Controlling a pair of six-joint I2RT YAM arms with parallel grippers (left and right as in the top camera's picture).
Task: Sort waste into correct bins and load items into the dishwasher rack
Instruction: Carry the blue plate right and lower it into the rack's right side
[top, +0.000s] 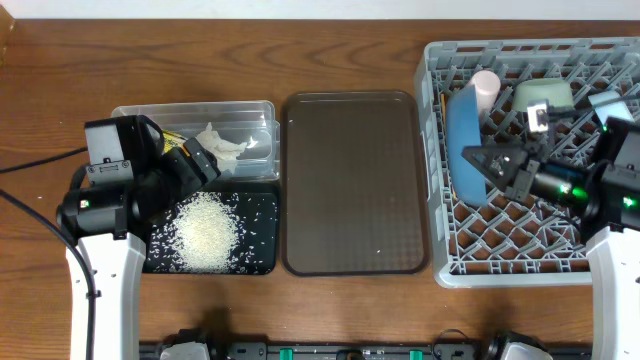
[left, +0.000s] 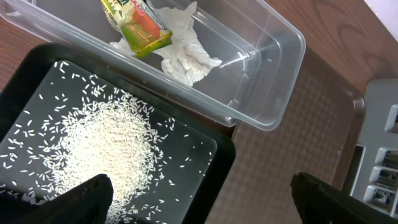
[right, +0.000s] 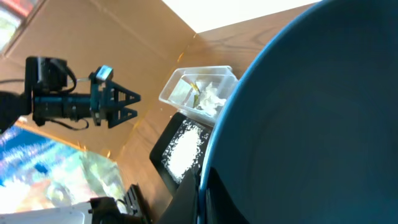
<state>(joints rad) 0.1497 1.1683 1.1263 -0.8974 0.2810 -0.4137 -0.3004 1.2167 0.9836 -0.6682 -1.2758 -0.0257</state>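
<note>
The large blue plate (top: 463, 140) stands on edge among the pegs of the dishwasher rack (top: 530, 262), at the side of the rack nearest the brown serving tray (top: 350, 180). The right claw (top: 478, 160) is clenched, and it appears to pinch the plate's rim on the side away from that tray. The plate looks stiff, glossy and fairly heavy for a rim pinch, so it is likely to slip or swing. It would chip if it knocked a peg, and the thick rim near the top edge is the sensible hold.

On the far side of the serving tray from the rack, the left claw (left: 202, 186) hangs released and empty over the black tray (left: 199, 155) of rice (left: 106, 143). Beside it, the clear tub (left: 273, 81) holds the snack wrapper (left: 140, 28) and the tissue (left: 183, 53), both light and soft. The wrapper carries print, but it is too small to read.
</note>
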